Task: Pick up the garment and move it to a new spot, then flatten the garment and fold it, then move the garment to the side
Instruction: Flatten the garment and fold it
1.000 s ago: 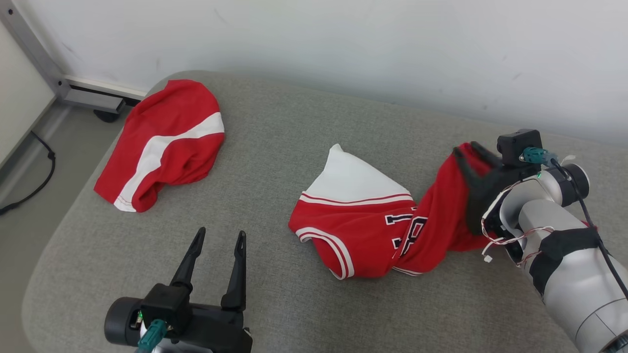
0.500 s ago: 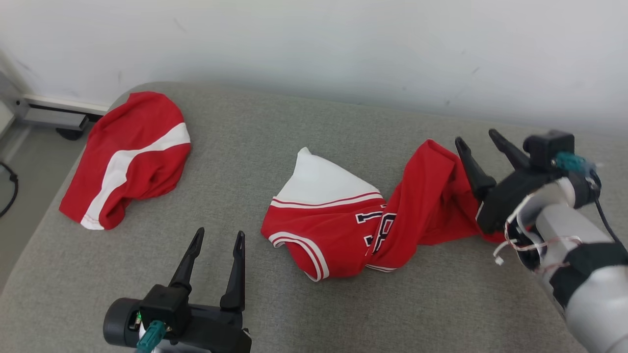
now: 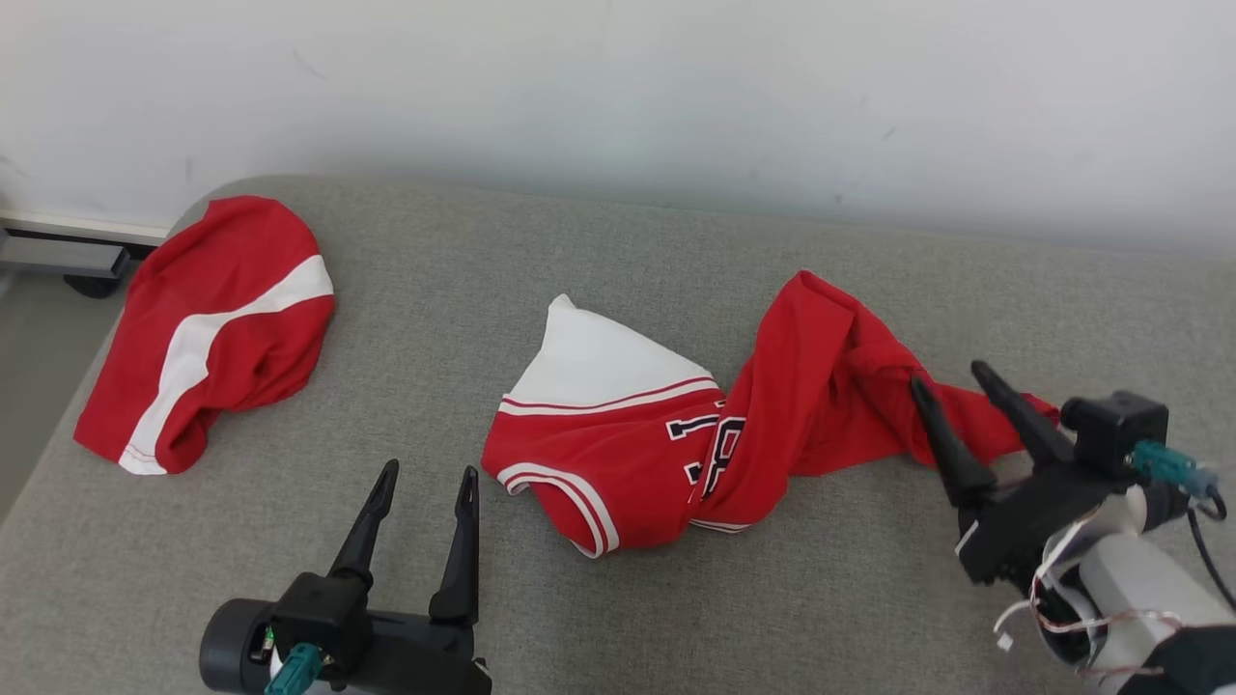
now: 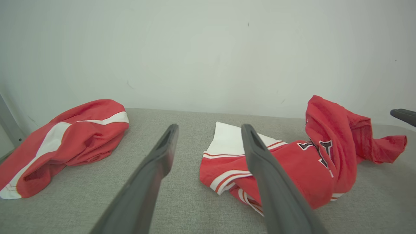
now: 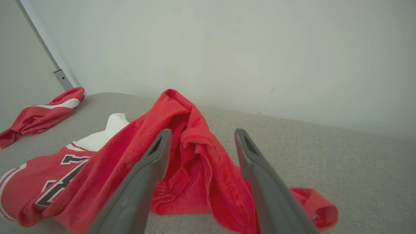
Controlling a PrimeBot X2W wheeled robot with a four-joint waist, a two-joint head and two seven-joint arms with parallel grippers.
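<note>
The garment (image 3: 618,454) is a red jersey with a white panel and dark numbers, lying twisted and bunched in the middle of the grey padded surface (image 3: 599,261). Its right end trails off as a crumpled red tail. My right gripper (image 3: 946,376) stands open just over that tail, nothing pinched between its fingers; in the right wrist view the garment (image 5: 195,162) lies loose beyond the spread right gripper (image 5: 203,131). My left gripper (image 3: 430,470) is open and empty, left of the jersey's striped edge. The left wrist view has the left gripper (image 4: 209,127) short of the garment (image 4: 292,162).
A second red garment with a white stripe (image 3: 212,319) lies heaped at the far left corner, also seen as that striped heap (image 4: 74,136). A pale wall runs along the far edge. The surface's left edge drops to the floor, where a metal rail (image 3: 58,256) stands.
My right gripper opened, let go of the jersey's right end and drew back toward the lower right. The cloth settled onto the surface. The camera turned rightward; the left gripper stayed still.
</note>
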